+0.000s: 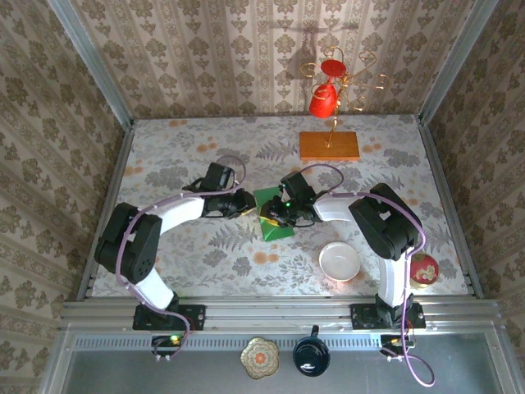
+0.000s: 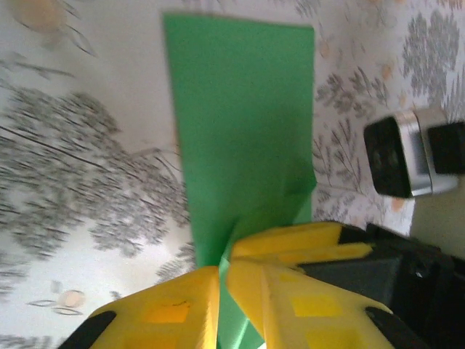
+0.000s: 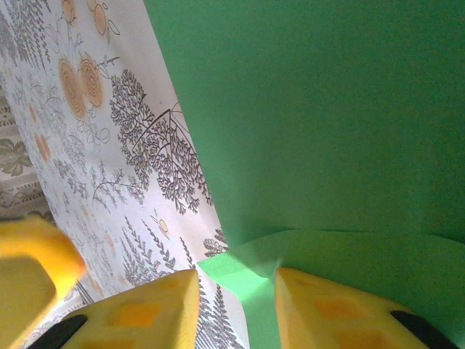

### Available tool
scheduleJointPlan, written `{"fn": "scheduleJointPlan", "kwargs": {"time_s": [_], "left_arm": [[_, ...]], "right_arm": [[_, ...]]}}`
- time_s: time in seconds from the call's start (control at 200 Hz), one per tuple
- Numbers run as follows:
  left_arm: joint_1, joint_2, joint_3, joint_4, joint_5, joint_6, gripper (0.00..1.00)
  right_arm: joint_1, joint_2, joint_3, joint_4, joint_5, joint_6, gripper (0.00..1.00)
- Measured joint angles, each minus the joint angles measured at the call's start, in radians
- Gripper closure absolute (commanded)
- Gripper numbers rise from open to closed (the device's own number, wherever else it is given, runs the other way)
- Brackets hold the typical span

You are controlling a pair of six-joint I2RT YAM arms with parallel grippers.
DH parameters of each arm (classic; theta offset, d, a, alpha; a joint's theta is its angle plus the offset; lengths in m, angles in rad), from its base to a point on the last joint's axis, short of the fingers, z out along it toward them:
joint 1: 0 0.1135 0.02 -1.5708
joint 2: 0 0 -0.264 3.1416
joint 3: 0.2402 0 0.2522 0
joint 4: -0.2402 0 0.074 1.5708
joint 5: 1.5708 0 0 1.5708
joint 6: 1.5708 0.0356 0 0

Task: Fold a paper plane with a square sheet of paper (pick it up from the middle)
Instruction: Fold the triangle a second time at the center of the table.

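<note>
**A:** Where's the sheet of paper [image 1: 268,200]?

**B:** Near the middle of the bench [image 1: 180,156], bright green on the flower-patterned top, right where the two arms meet. The left arm [image 1: 135,238] reaches in from the left and the right arm [image 1: 385,222] from the right. Only the right jaws are down at the paper; the left jaws are still above the bench.

**A:** Is it a plain square?

**B:** No. From above, its near part ends in a broad edge. The wrist views show folded flaps lying over the flat part.

**A:** What about the left jaws?

**B:** Narrow. In the left wrist view the two yellow fingers [image 2: 167,313] stand almost together. A raised crease of the green paper runs down into the slit between them, but they are not pinching that crease.

**A:** And the right jaws?

**B:** Partly parted. In the right wrist view the yellow fingers [image 3: 145,309] have a clear gap between them. A folded corner of the paper lies in that gap, and nothing is clamped there.

**A:** Anything else around?

**B:** A white bowl [image 1: 340,262] sits nearer the right arm's base, apart from the paper. An orange wooden slab [image 1: 330,146] lies farther back, and a thin gold stand [image 1: 333,127] carrying red cups [image 1: 324,100] rises from it. A small red dish [image 1: 424,269] sits by the bench's right edge.
</note>
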Motion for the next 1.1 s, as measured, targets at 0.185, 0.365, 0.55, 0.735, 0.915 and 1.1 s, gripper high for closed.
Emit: {"fn": "scheduleJointPlan", "kwargs": {"time_s": [0.185, 0.365, 0.55, 0.735, 0.915, 1.1], "left_arm": [[-0.032, 0.025, 0.000, 0.019, 0.010, -0.008, 0.84], [-0.039, 0.071, 0.000, 0.026, 0.014, -0.018, 0.90], [-0.049, 0.099, 0.011, 0.030, 0.021, -0.018, 0.94], [-0.054, 0.130, 0.032, 0.033, 0.021, -0.018, 0.97], [-0.055, 0.156, 0.049, 0.016, 0.019, -0.015, 0.98], [-0.055, 0.169, 0.069, -0.019, 0.002, -0.006, 0.98]], "right_arm": [[0.000, 0.000, -0.001, -0.019, 0.012, -0.004, 0.77], [-0.003, 0.000, -0.001, -0.038, 0.020, -0.010, 0.89], [-0.005, 0.001, 0.000, -0.051, 0.024, -0.008, 0.98], [-0.005, 0.001, 0.001, -0.054, 0.024, -0.010, 0.99], [-0.005, 0.001, 0.002, -0.054, 0.024, -0.010, 0.99], [-0.005, 0.001, 0.002, -0.055, 0.024, -0.010, 0.98]]}}
